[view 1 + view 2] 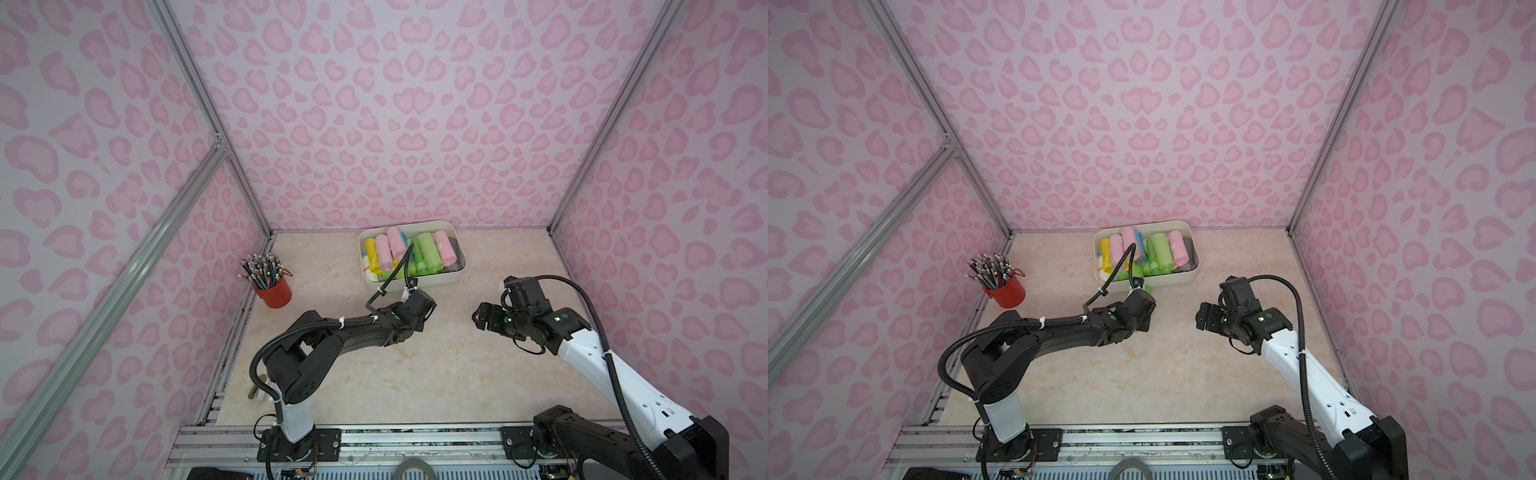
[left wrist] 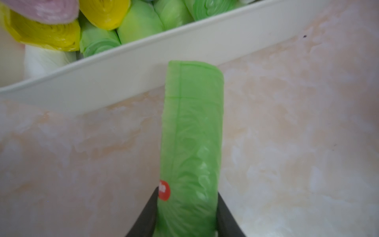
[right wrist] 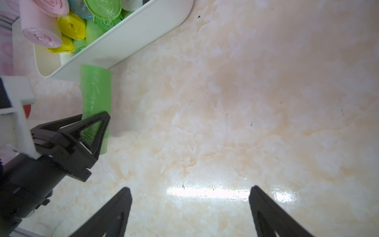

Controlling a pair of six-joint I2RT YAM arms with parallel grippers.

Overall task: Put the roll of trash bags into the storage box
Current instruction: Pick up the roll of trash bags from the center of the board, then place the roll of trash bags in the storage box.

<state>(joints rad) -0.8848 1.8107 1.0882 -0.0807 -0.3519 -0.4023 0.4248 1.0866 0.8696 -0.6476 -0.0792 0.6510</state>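
Note:
A green roll of trash bags (image 2: pixel 190 133) with a red sticker points its far end at the front wall of the cream-white storage box (image 2: pixel 114 82). My left gripper (image 2: pixel 186 205) is shut on the roll's near end, one black finger on each side. The right wrist view shows the same roll (image 3: pixel 95 90) low over the table, just outside the box (image 3: pixel 127 41). Whether it touches the table I cannot tell. In both top views the left wrist (image 1: pixel 417 303) hides the grip. My right gripper (image 3: pixel 190 188) hangs open over bare table, right of the left arm (image 1: pixel 1204 318).
The storage box (image 1: pixel 415 282) holds several pink, yellow, green and white rolls. A red cup of pencils (image 1: pixel 272 286) stands by the left wall. Pink patterned walls close in the marble-look table on three sides.

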